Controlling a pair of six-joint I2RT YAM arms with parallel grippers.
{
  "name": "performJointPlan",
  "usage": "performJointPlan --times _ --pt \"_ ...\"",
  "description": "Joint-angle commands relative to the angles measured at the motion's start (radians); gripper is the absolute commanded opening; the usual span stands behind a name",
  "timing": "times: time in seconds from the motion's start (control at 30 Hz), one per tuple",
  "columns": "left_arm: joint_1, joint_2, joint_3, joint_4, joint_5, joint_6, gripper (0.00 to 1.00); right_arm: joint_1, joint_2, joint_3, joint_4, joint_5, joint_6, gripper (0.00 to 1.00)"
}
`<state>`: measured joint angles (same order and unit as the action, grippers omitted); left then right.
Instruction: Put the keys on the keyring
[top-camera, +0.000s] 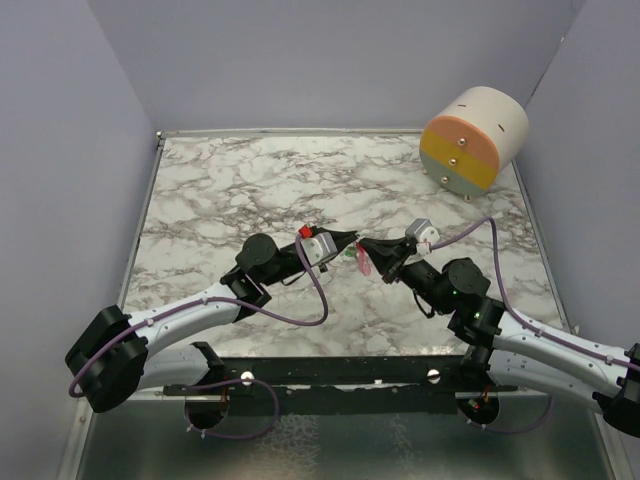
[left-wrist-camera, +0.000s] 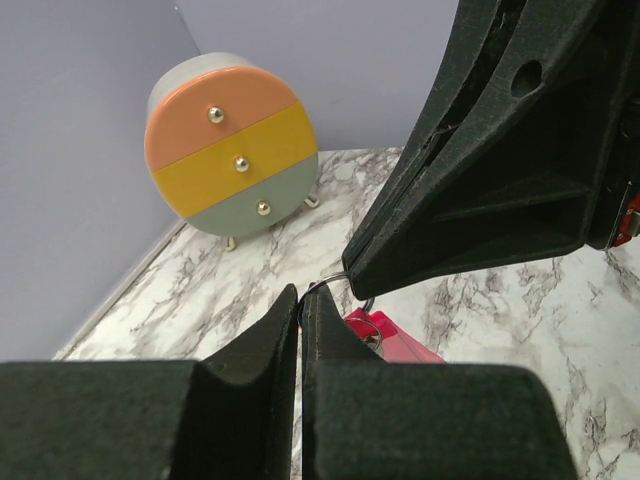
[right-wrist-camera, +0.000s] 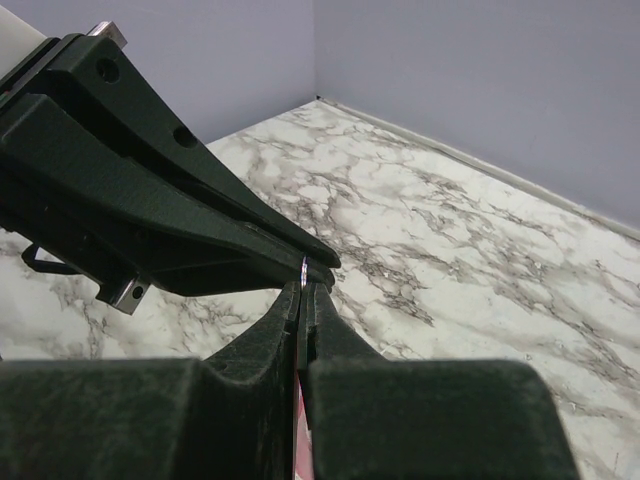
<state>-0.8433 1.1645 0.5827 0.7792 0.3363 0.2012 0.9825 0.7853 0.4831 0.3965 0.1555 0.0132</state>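
L gripper (left-wrist-camera: 300, 298) fingers pressed together, tip-to-tip w/ R gripper (right-wrist-camera: 301, 292), also closed. Pink key (left-wrist-camera: 392, 338) hangs just under R's tips, long axis downward; green key (top-camera: 351, 256) sits just below L's tip, so L is nearer. Keyring (right-wrist-camera: 303, 267) wire is pinched in R's tips and reaches L's; whether L grips it, can't tell.

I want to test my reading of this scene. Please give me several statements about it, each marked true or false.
1. The left pincer and the right pincer are both shut. True.
2. The round cabinet stands at the far left corner. False: it is at the far right corner.
3. A thin metal ring shows at the pincer tips. True.
4. The pink key lies far from both pincers. False: it is close by their tips.
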Motion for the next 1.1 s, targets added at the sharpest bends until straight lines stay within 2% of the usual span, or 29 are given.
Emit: performJointPlan --times 0.0,0.07,0.1,0.23,0.33,0.5,0.73,1.07 --pt "0.007 -0.014 0.031 0.011 0.003 0.008 0.00 0.005 0.006 0.040 -0.017 -0.019 0.007 0.01" --pt "0.007 -0.018 0.029 0.011 -0.013 0.008 0.00 0.005 0.015 0.058 -0.047 -0.017 0.012 0.01" --pt "0.007 -0.020 0.028 0.012 -0.024 0.008 0.00 0.006 0.020 0.068 -0.062 -0.013 0.015 0.06" --pt "0.006 -0.023 0.026 0.007 -0.087 0.008 0.00 0.005 0.032 0.091 -0.111 -0.008 0.021 0.38" --pt "0.007 -0.025 0.030 -0.001 -0.114 0.012 0.00 0.005 0.023 0.092 -0.137 -0.009 0.017 0.51" --pt "0.006 -0.026 0.043 -0.013 -0.129 0.014 0.00 0.005 0.020 0.085 -0.164 -0.002 0.014 0.60" --pt "0.007 -0.043 0.046 -0.019 -0.086 0.005 0.00 0.006 0.066 0.067 -0.127 0.063 -0.002 0.61" --pt "0.007 -0.065 0.058 -0.090 -0.064 -0.027 0.00 0.005 0.114 0.012 0.026 0.125 -0.058 0.66"
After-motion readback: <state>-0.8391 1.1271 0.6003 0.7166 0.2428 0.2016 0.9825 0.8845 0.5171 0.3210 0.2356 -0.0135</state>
